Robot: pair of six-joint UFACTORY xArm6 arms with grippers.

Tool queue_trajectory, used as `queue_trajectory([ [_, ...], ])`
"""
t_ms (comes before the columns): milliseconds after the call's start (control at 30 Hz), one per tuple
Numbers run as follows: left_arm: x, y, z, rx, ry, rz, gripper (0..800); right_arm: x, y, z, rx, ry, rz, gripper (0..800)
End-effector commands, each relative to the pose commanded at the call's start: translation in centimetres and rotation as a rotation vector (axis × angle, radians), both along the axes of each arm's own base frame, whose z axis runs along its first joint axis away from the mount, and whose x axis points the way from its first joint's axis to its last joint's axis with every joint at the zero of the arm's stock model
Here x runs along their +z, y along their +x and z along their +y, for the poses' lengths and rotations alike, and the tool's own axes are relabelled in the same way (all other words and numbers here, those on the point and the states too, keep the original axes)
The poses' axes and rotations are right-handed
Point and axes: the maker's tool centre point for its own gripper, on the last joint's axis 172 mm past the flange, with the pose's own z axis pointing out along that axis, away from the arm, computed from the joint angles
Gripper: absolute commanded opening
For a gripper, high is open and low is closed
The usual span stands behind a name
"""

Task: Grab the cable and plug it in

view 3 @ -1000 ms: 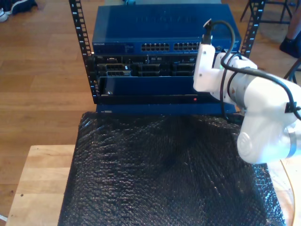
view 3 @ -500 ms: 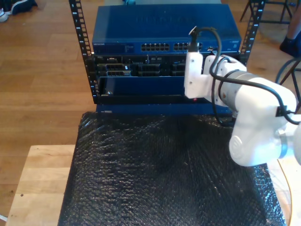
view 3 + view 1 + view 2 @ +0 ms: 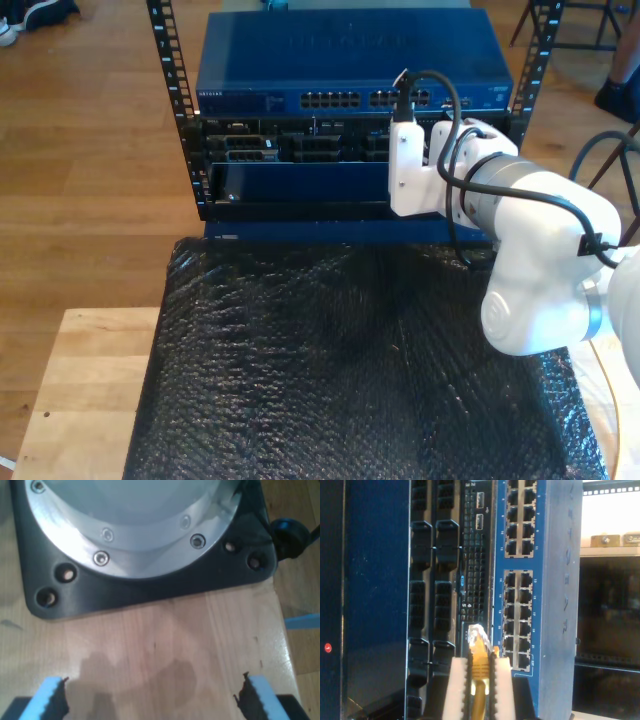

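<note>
My second gripper is shut on the cable just behind its clear plug, the white pads pressing the yellow boot from both sides. The plug tip hovers close to the front of the blue network switch, beside a block of its ports and short of them. In the exterior view the second arm's wrist stands in front of the rack and hides the gripper. My first gripper is open over bare wood, its blue fingertips wide apart.
A black bubble-wrap mat covers the table before the rack. Black server units sit under the switch. An arm's black base plate lies ahead of my first gripper. Thick black arm cables loop above the wrist.
The second arm has swung toward the exterior view's left and closer to the rack front, carrying its wrist from the switch's right end toward the port rows.
</note>
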Motion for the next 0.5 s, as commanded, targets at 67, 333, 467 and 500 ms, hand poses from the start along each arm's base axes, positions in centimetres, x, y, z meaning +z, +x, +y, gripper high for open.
queue_trajectory([
  [67, 0.0, 0.0, 0.0, -0.001, 0.000, 0.001, 800, 0.3, -0.1, 0.2, 0.004, 0.002, -0.014, 0],
  [333, 0.0, 0.0, 0.0, 0.000, 0.000, 0.000, 800, 2.6, -0.5, 1.2, 0.019, 0.030, -0.111, 0],
  [467, 0.0, 0.0, 0.0, 0.000, 0.000, 0.000, 800, 4.6, -0.7, 1.0, 0.014, 0.052, -0.191, 0],
  [500, 0.0, 0.0, 0.0, -0.001, 0.000, 0.001, 800, 4.5, -0.8, 0.9, 0.013, 0.053, -0.194, 0],
])
